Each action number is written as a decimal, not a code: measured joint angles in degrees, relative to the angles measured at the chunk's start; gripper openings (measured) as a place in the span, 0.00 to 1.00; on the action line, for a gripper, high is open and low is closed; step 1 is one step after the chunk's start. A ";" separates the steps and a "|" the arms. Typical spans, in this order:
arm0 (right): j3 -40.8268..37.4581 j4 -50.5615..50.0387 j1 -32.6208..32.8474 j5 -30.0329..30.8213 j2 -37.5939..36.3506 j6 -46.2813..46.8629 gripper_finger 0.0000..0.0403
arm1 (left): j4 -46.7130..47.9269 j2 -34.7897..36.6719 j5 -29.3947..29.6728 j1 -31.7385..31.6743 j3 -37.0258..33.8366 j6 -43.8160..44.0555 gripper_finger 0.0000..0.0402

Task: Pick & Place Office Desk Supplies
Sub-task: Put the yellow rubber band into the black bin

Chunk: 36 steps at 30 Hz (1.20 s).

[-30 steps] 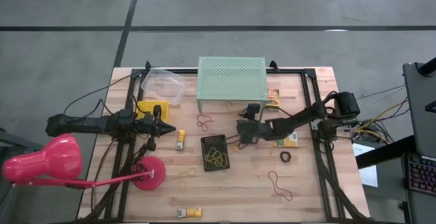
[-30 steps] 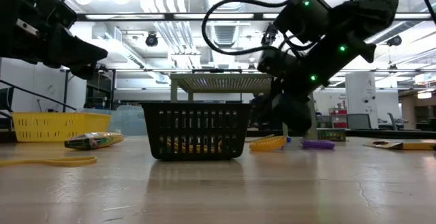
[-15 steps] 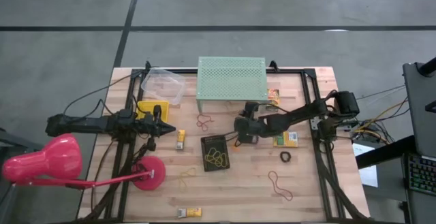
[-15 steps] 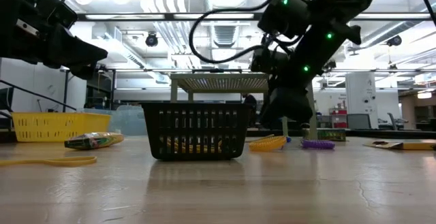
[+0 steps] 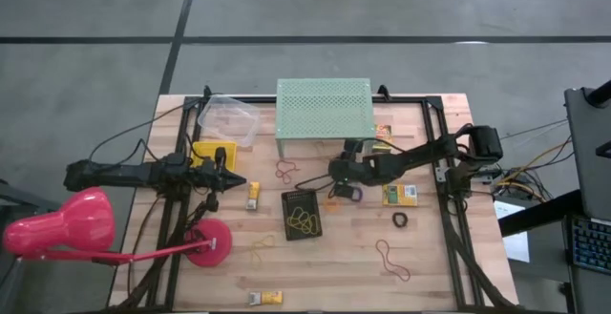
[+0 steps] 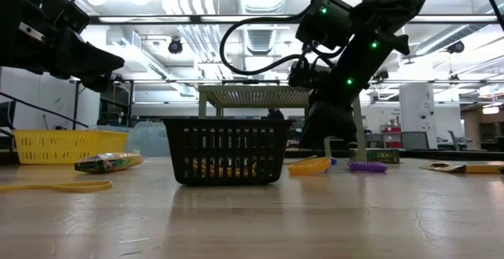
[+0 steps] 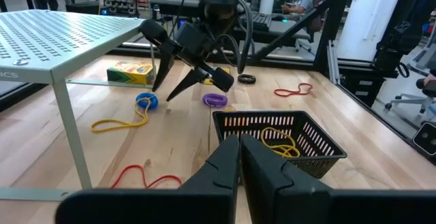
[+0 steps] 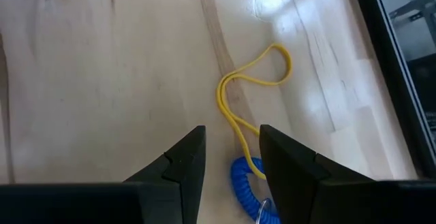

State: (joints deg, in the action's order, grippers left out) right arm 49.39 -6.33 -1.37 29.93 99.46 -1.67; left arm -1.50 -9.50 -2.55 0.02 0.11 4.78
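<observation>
Swinging in toward the green stand [image 5: 325,110], right gripper [image 8: 231,157] hangs spread over the limp, light yellow band [image 8: 240,101]; pinch its doubled strand.

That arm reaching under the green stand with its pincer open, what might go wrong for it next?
The right pincer hangs open over a yellow rubber band that lies against a blue coil. It may grab both together, or drag the coil along.

The band is thin and flat on the wood, so the fingertips might slip off it.

The arm works right beside the mint-green stand and might bump a leg.
</observation>
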 joint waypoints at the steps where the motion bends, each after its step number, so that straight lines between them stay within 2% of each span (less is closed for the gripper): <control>1: 0.00 0.00 0.01 0.00 0.00 0.02 0.33 | -0.01 0.00 0.00 0.00 -0.01 0.00 0.06; 8: -0.04 1.27 -0.73 1.33 0.02 -0.14 0.33 | 0.00 0.00 0.00 0.01 0.00 0.01 0.06; 15: -0.11 1.18 0.13 -0.48 0.02 0.95 0.33 | -0.01 0.00 0.00 0.00 -0.01 0.01 0.06; 24: -1.32 1.07 2.51 -0.45 0.17 7.33 0.33 | 0.00 0.00 0.00 0.01 0.00 0.00 0.06; 36: -1.98 2.69 5.24 3.09 0.17 8.31 0.33 | -0.02 0.00 0.00 0.00 0.01 0.01 0.06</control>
State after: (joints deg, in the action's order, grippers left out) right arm 47.40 -3.64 3.88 33.03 99.63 6.64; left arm -1.52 -9.50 -2.55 0.02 0.12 4.79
